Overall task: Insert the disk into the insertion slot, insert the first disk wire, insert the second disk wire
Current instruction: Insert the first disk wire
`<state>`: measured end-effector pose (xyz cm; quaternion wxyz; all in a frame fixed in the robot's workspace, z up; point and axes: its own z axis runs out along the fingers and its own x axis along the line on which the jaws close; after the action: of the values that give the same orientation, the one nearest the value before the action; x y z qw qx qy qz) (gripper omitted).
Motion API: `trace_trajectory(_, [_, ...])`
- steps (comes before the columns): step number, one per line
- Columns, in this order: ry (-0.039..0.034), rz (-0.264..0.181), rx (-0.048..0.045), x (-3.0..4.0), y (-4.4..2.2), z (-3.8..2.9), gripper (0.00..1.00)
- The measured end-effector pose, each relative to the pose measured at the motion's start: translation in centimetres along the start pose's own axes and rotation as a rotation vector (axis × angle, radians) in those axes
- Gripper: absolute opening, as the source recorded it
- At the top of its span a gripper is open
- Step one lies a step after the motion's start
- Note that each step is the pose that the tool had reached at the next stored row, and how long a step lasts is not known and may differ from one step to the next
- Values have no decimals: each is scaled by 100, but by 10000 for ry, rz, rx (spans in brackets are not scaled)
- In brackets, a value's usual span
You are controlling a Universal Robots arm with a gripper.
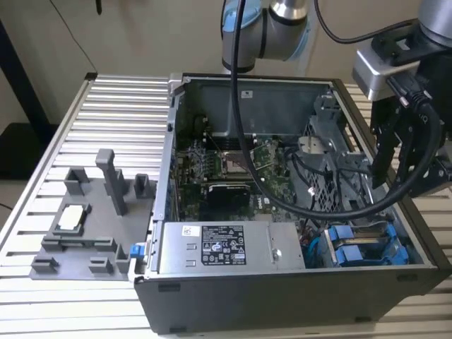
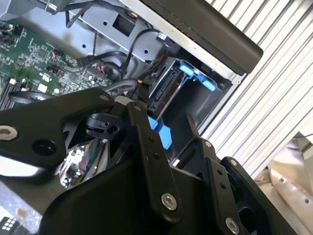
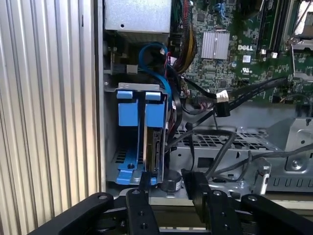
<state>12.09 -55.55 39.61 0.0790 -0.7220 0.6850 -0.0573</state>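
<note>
— One disk [image 3: 155, 147], where?
— On edge in its blue carrier [image 3: 154, 113], in the drive bay at the computer case [image 1: 282, 296]'s corner.
— And the jaws?
— Apart, holding nothing, poised just over that bay, near loose black cables [image 3: 254, 91].

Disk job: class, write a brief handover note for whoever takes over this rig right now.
Gripper: open, empty, hovering just outside the drive bay.
Disk: upright in its blue carrier, in the bay's slot.
Done: the disk looks inserted.
Left: seemingly both wire steps. A black plug lies loose over the metal cage. I cannot tell if any wire is in the disk.
</note>
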Motion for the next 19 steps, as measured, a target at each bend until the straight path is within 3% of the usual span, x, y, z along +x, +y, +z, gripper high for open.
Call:
trace_trajectory(9, [-55,-336,266,-71,40,41,47])
trace_trajectory(19, [-51,-345,305,-74,44,44,47])
